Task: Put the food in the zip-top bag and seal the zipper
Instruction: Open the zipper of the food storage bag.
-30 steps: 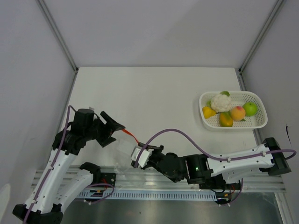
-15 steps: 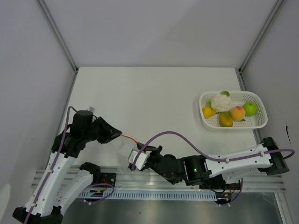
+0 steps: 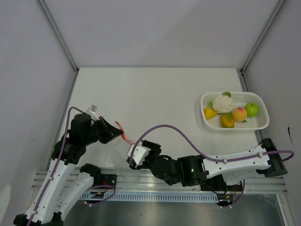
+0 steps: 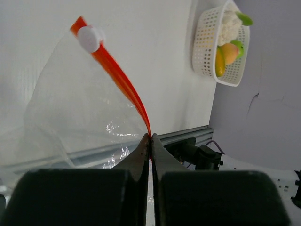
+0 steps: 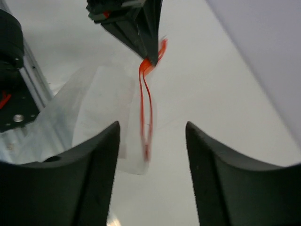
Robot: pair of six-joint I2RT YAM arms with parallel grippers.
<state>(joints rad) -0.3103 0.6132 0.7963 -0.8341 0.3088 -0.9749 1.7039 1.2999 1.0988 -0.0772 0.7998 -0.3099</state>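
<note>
Pinching zipper [image 4: 117, 75], left claw [image 4: 150, 140], zip-top bag [image 4: 80, 113] hanging, food [image 3: 222, 103] in basket [image 3: 256, 124]

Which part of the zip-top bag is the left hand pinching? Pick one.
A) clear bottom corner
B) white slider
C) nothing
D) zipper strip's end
D: the left hand is shut on the end of the orange-red zipper, apart from the white slider.

Thin, clear, glossy plastic forms the zip-top bag [image 4: 80, 110], smooth orange-red plastic its zipper [image 4: 120, 81]; the worktop [image 3: 155, 94] is matt white.
</note>
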